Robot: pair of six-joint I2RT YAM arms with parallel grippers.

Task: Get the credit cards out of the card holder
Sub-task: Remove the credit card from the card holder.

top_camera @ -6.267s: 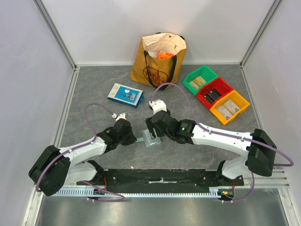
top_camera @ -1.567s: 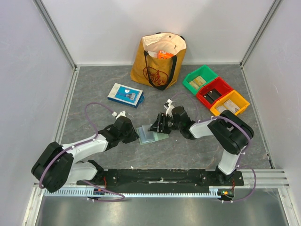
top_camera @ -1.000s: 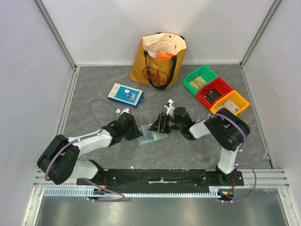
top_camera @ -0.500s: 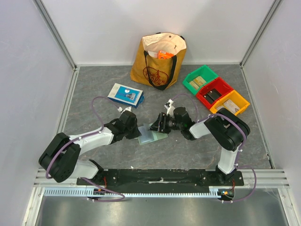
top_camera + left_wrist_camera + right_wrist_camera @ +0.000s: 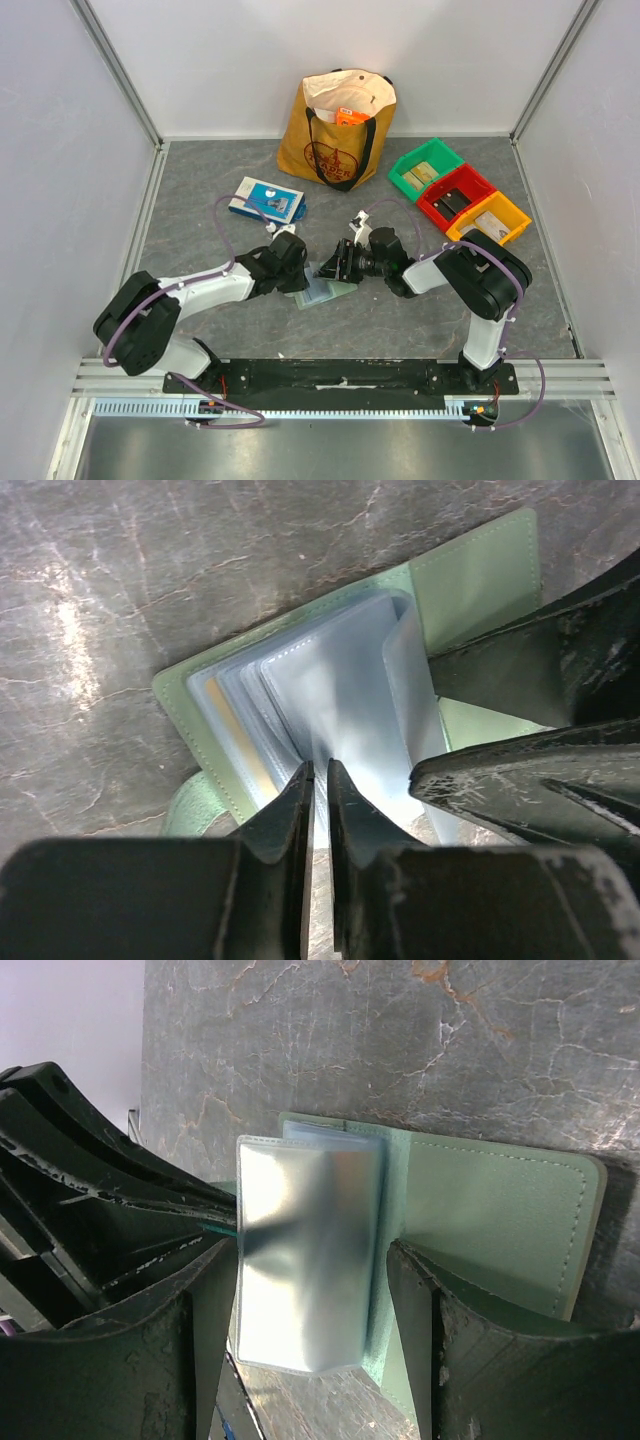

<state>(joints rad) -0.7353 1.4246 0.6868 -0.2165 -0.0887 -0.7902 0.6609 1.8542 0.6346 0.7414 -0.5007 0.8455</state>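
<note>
Open card holder (image 5: 322,295) at frame centre on grey surface (image 5: 200,190), left hand (image 5: 316,785) pinched onto a clear pocket (image 5: 340,690), right hand (image 5: 310,1270) spread wide astride the holder.

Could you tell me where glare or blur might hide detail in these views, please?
Right wrist view: the clear pockets of the card holder glare silvery, hiding their contents. Left wrist view: the left gripper is blurred up close, and a bright patch washes out the table. Top external view: even light, soft shadows.

lab test cell, white panel walls (image 5: 300,60), aluminium frame posts (image 5: 118,70), grey marbled tabletop (image 5: 200,170)
</note>
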